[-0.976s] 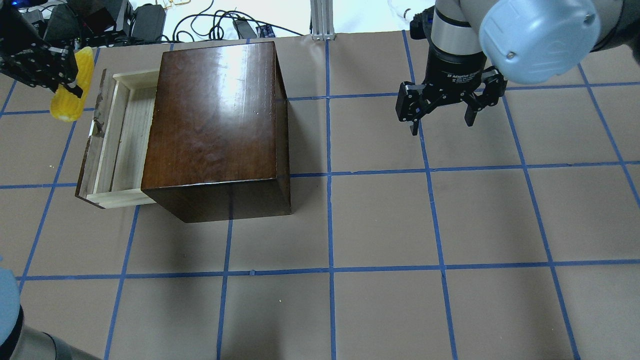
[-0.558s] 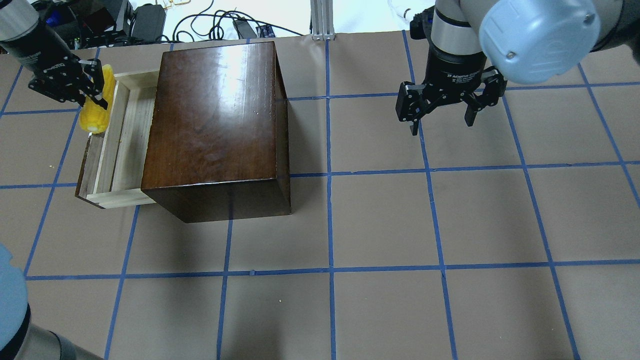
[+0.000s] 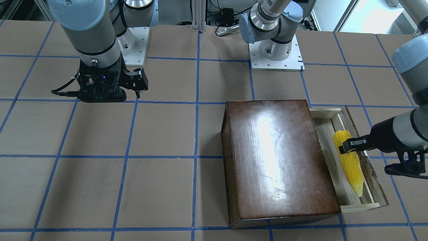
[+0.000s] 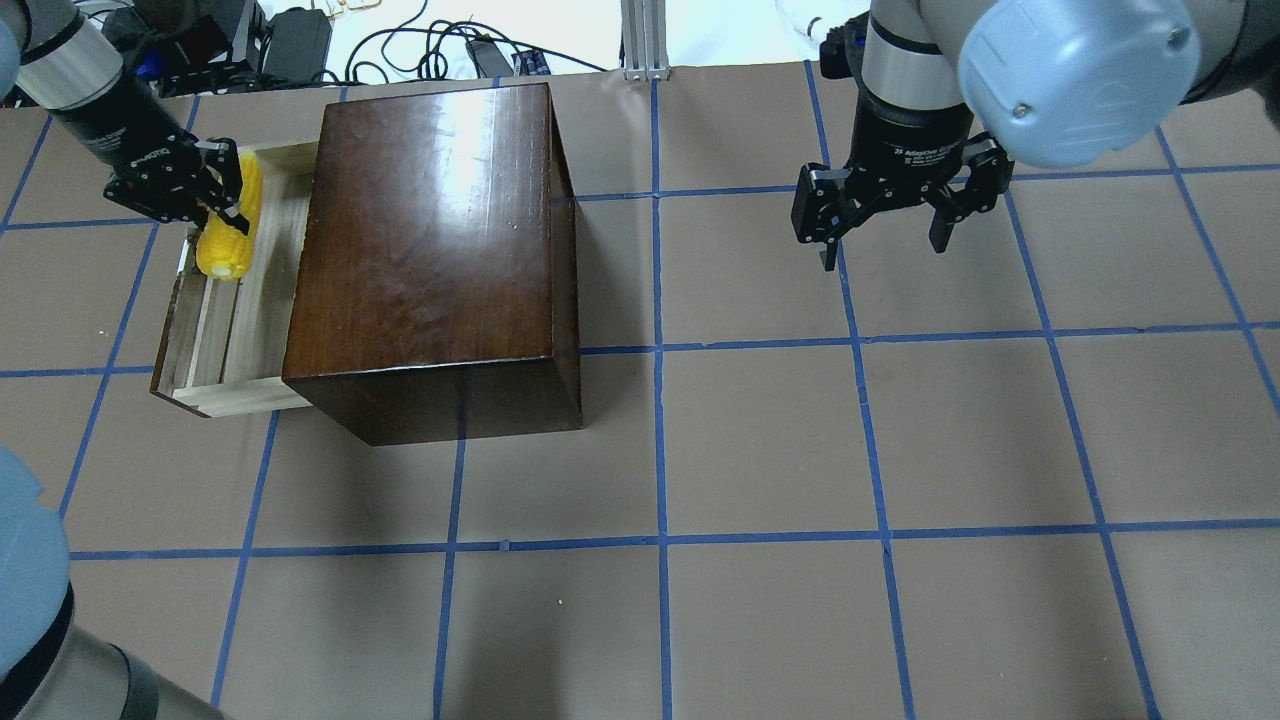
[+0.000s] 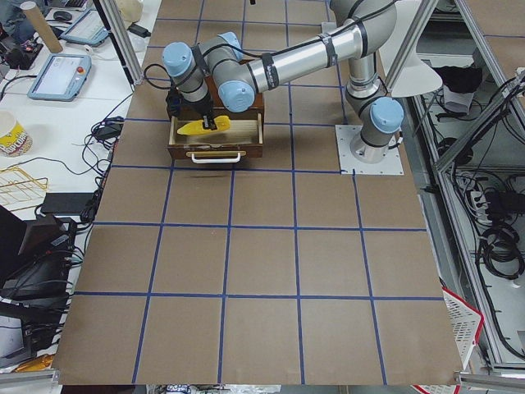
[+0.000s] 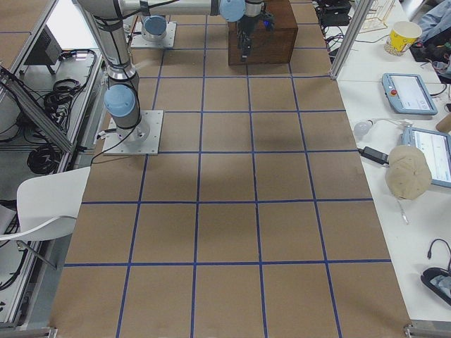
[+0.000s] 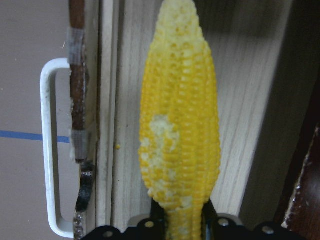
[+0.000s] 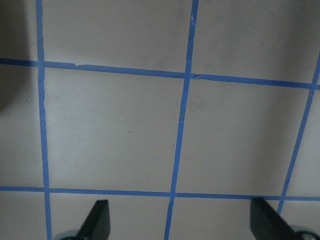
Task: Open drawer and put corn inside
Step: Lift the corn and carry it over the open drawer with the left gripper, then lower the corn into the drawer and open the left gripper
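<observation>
Pinches bumpy yellow toy corn cob (image 4: pixel 225 250) at blunt end in left claw (image 4: pixel 228 192) over pale-wood drawer (image 4: pixel 260 310); probably light, rigid. Holds right claw (image 4: pixel 885 250) spread.

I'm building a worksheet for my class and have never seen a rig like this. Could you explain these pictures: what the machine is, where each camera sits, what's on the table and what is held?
It is a robot with two arms at a table; each arm ends in two-finger jaws. One camera looks down from behind the robot, one faces it across the table, two watch from the table's ends, one rides on each wrist. On the brown-papered table with blue tape lines stands a dark wooden box with its drawer pulled open. The jaws of the left arm are shut on a yellow toy corn, held lengthwise within the drawer's outline; whether it touches the drawer floor is unclear. The jaws of the right arm are open and empty above the table.
</observation>
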Robot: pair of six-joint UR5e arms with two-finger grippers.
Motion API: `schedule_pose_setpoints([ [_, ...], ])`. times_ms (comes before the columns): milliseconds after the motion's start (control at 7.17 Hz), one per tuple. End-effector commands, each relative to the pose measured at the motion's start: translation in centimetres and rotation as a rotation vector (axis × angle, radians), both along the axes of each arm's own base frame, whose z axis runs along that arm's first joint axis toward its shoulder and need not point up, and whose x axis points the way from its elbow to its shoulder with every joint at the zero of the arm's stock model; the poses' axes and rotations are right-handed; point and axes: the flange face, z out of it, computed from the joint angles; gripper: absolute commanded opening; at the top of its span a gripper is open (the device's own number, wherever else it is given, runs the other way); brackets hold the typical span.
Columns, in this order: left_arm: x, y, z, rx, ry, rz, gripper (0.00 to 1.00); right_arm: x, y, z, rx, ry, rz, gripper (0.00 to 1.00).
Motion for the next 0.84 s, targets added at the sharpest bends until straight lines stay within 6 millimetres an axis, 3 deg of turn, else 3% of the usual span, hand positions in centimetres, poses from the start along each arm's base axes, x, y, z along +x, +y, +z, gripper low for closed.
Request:
schedule_pose_setpoints([
  [0, -0.3, -0.5, -1.7, 0.01, 0.02, -0.07, 0.09, 0.0, 0.0, 0.0, 0.0, 0.0, 0.0, 1.0],
  [418, -0.3, -0.5, -3.7, 0.018, 0.023, -0.065, 0.56, 0.0, 0.0, 0.0, 0.0, 0.0, 0.0, 1.0],
  [697, -0.5, -0.1, -4.8, 0.019, 0.025, -0.062, 0.72, 0.0, 0.0, 0.0, 0.0, 0.0, 0.0, 1.0],
])
